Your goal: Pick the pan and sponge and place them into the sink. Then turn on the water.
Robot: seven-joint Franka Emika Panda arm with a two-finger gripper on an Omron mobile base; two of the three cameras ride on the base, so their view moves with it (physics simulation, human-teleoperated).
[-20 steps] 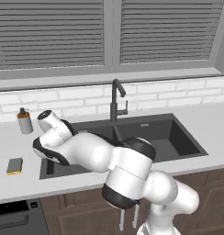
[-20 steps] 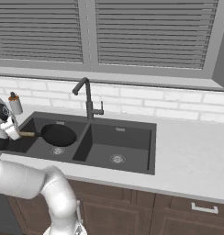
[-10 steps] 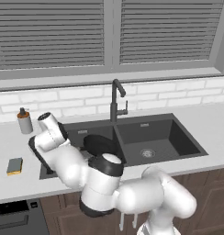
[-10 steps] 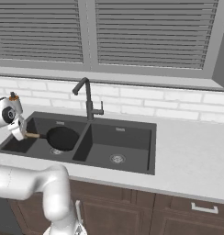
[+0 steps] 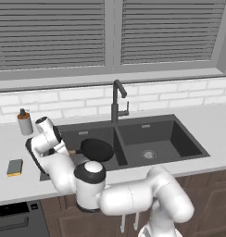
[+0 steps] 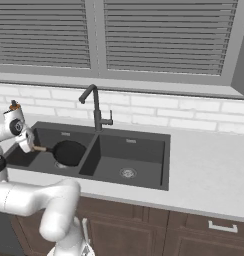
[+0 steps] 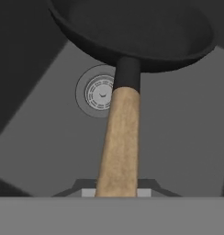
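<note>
The gripper point(image 6: 30, 146) has its fingers clenched on the wooden handle of the pan point(image 5: 96, 150), carrying it level over the left basin of the sink point(image 5: 179, 139), presumably to set it down. The sponge point(image 5: 15, 167) lies on the worktop point(image 5: 221, 125), left of the sink.

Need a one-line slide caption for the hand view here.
Jaws shut on the wooden handle of the pan, held above the left basin drain of the sink.

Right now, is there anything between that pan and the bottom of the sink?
Nothing visible. The hand holds the pan by its handle over the left basin of the sink, with only the bare floor and its drain below.
</note>
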